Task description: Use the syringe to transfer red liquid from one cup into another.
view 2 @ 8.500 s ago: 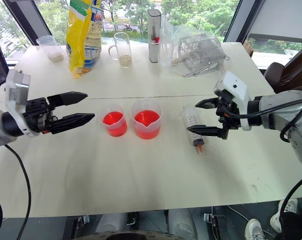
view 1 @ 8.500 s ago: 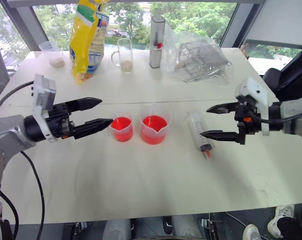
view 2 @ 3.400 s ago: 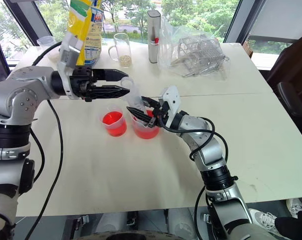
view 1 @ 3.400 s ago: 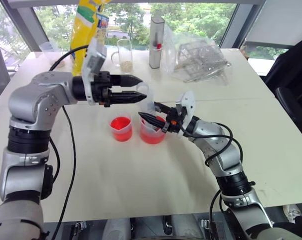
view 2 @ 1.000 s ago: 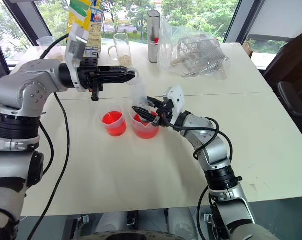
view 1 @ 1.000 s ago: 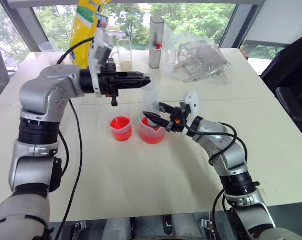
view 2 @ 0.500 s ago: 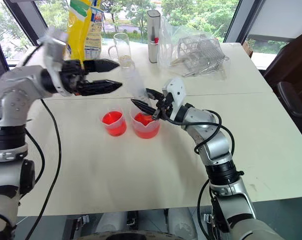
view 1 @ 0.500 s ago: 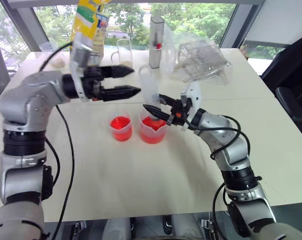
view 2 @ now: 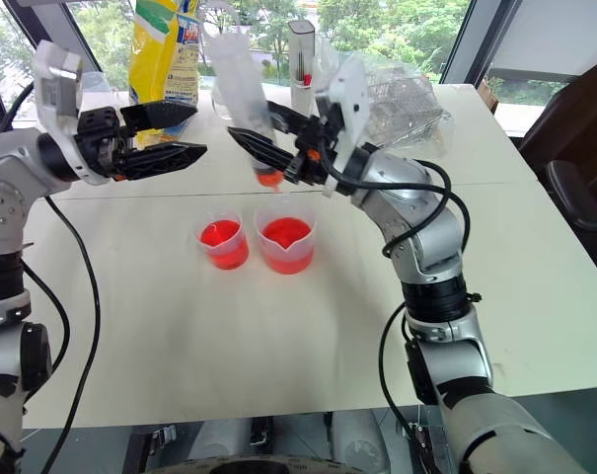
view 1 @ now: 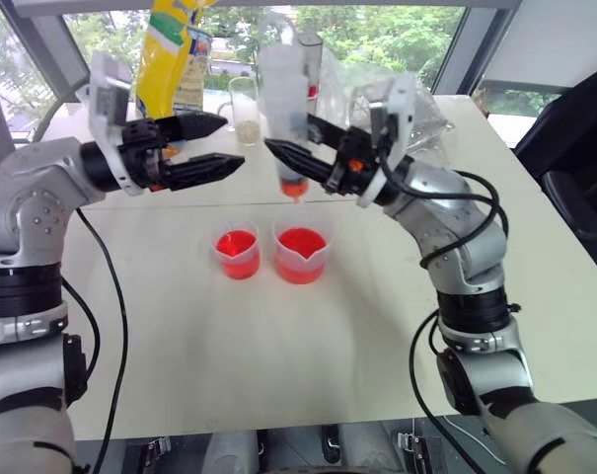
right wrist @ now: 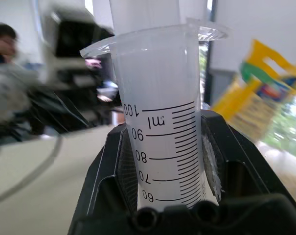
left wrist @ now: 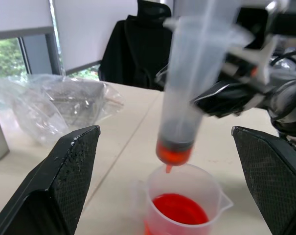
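My right gripper [view 1: 290, 135] is shut on the clear barrel of the syringe [view 1: 282, 94] and holds it upright and slightly tilted, its orange-red tip [left wrist: 172, 152] a short way above the spouted cup [view 1: 302, 251]. Red shows only at the syringe's tip. Red liquid [left wrist: 179, 209] lies in that cup. More of it fills the smaller cup [view 1: 238, 250] just left of it. My left gripper [view 1: 231, 140] stands open, level, left of the syringe and apart from it. In the right wrist view the black fingers [right wrist: 119, 161] clamp the graduated barrel [right wrist: 162, 122].
Along the table's far edge stand a yellow bag [view 2: 165, 59], a handled glass [view 1: 246, 107], a grey metal cylinder [view 2: 304, 61] and a clear plastic bag over a wire rack [view 2: 402, 99]. A black chair [left wrist: 152, 41] stands beyond the table. A person [right wrist: 3, 41] is in the background.
My left gripper let go of the syringe's top, opened and drew away to the left. My right gripper lifted the syringe up out of the spouted cup.
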`<move>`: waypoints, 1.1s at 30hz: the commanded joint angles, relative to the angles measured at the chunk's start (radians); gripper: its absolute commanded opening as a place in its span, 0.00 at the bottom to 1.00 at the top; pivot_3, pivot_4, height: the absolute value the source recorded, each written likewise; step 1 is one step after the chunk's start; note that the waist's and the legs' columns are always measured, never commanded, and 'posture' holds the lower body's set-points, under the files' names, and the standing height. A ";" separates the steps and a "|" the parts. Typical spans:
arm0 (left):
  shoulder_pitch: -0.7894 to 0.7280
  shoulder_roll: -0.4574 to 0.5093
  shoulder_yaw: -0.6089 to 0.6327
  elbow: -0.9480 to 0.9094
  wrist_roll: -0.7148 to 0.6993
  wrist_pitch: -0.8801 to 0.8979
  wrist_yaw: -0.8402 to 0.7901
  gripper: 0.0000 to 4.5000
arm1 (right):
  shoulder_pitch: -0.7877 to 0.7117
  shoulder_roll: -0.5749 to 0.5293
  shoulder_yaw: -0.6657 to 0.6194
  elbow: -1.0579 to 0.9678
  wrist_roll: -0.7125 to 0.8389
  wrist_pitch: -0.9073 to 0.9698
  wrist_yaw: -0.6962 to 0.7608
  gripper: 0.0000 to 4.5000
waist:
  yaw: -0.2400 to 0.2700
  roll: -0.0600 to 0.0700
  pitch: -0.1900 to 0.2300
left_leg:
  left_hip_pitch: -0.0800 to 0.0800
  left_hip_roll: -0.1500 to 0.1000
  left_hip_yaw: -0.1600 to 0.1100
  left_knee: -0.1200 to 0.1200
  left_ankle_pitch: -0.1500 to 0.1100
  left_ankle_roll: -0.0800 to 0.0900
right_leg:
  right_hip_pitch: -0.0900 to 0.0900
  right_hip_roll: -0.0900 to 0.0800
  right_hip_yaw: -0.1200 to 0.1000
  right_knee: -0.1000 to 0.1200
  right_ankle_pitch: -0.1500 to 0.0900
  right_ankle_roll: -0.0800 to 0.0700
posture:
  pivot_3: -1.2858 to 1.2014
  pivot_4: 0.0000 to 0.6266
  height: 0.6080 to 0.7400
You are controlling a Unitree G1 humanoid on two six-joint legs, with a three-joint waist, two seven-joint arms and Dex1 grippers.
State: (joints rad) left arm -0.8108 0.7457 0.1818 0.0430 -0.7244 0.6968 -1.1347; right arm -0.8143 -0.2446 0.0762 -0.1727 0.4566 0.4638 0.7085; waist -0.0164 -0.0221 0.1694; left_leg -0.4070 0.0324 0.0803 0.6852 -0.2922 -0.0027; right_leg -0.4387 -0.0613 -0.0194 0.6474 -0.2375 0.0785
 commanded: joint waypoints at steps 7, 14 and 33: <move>-0.067 -0.026 0.030 -0.026 -0.027 -0.049 0.010 0.99 | -0.042 0.146 0.118 0.152 -0.051 -0.099 0.038 0.32 | 0.000 0.000 0.000 | 0.000 0.000 0.000 0.000 0.000 0.000 | 0.000 -0.001 0.000 0.000 0.000 0.000 | 0.52 0.24 1.00; -0.099 0.004 0.054 -0.067 -0.035 -0.036 0.032 0.99 | -0.060 0.254 0.171 0.294 -0.100 -0.209 0.065 0.32 | -0.004 0.000 0.000 | -0.001 0.000 0.000 0.000 0.000 0.000 | -0.001 0.000 0.000 0.000 0.000 0.000 | 0.52 0.24 1.00; 0.002 0.141 0.083 -0.155 -0.003 0.017 0.072 0.99 | -0.033 0.303 0.146 0.436 -0.121 -0.316 0.102 0.32 | -0.010 0.000 0.000 | -0.001 0.001 0.000 -0.001 0.001 -0.001 | -0.001 0.000 0.000 0.001 0.000 0.000 | 0.52 0.24 1.00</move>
State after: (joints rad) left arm -0.7901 0.8576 0.1941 -0.0711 -0.7106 0.7267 -1.0717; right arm -0.8621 0.0753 0.2319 0.2519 0.3457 0.1311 0.8073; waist -0.0262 -0.0220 0.1695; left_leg -0.4076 0.0336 0.0805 0.6847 -0.2917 -0.0036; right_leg -0.4401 -0.0620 -0.0194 0.6483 -0.2375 0.0785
